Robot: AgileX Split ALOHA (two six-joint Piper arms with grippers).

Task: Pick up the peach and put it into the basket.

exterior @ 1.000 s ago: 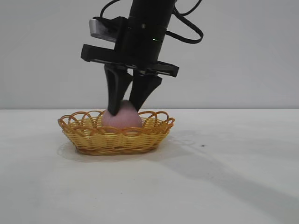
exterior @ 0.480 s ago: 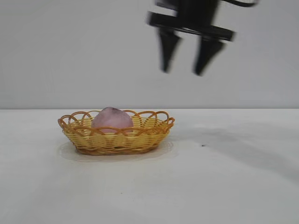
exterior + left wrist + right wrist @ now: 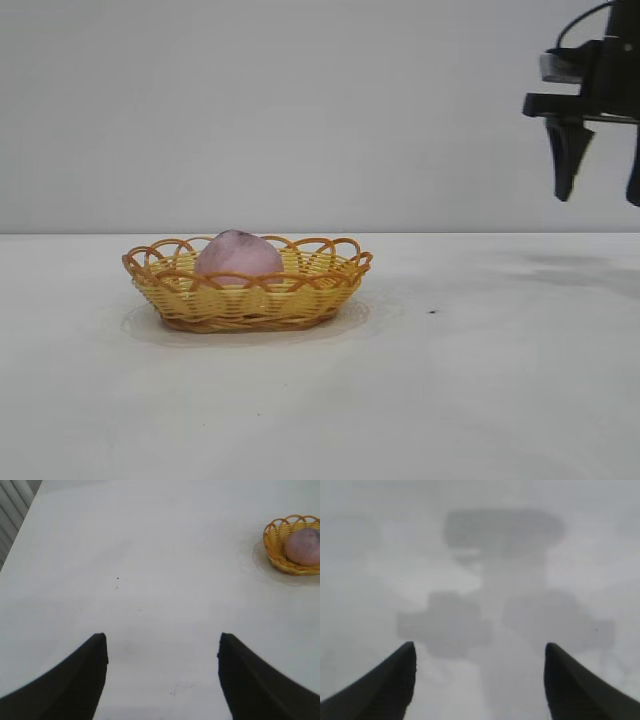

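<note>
Gripper on my right (image 3: 603,190) hangs wide and empty, well clear of the basket (image 3: 330,285), where the peach (image 3: 238,255) sits, likely light, matte, best gripped across its rounded sides.

Woven wicker basket (image 3: 250,295), matt-skinned peach (image 3: 238,255), smooth matt white table (image 3: 480,380), matt black fingers (image 3: 566,160)
</note>
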